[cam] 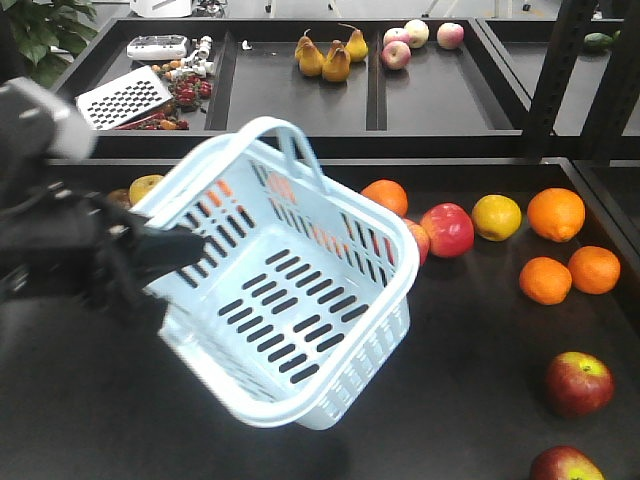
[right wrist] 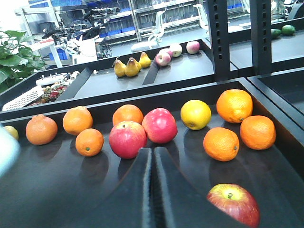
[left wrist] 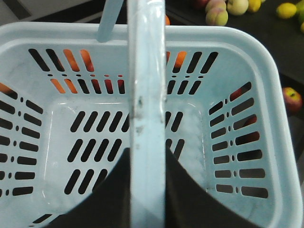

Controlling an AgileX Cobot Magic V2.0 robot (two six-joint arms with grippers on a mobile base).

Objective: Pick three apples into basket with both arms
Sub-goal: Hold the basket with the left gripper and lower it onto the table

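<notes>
At the left edge of the front view the left gripper is seen, black and blurred, against the rim of the basket. In the left wrist view its fingers are pressed against both sides of a pale blue bar of that basket, so it is clamped on it. The basket is smooth pale blue plastic, rectangular with rounded corners, with slotted walls and floor. It is held tilted, its opening turned towards the front camera. Bare matt black tray is left open below it and to its lower right, bounded by a raised black rim at the back.

Further right, round glossy fruit is counted in the right wrist view: seven oranges, two bright red apples and two yellow fruits.

The upper dark red apple and lower dark red apple lie on the tray, well apart from the basket; a third cannot be told.

The right gripper is shown with its fingers together, only a thin seam between them.
</notes>
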